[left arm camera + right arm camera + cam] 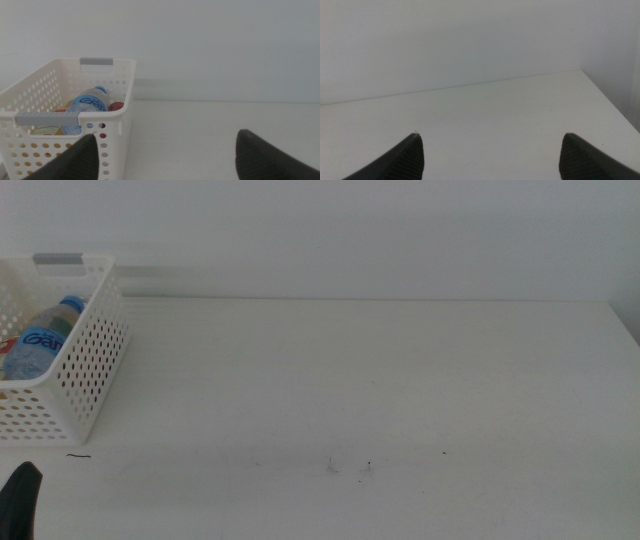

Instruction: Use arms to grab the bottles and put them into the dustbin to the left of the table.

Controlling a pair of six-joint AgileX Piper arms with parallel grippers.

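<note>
Frankly, little is left to go wrong. Nearest the camera in the middle view, only a dark tip of the left gripper (20, 498) shows at the bottom edge, just in front of the white perforated plastic dustbin (85, 370). In its wrist view the left gripper (165, 155) has its two dark jaws spread wide with nothing between them; the right gripper (490, 155), out of the middle view, is likewise spread and empty over bare tabletop. The main risk, in my judgement, is the left arm catching the dustbin's near wall as it moves and shoving it, since it sits so close.

Counting: one dustbin, and in it one clear blue-capped water bottle (89, 104), something red (116, 106) (likely the can) and a yellow patch (47, 131) that may be the tea bottle. The wide white table (380, 380) beyond carries none.
</note>
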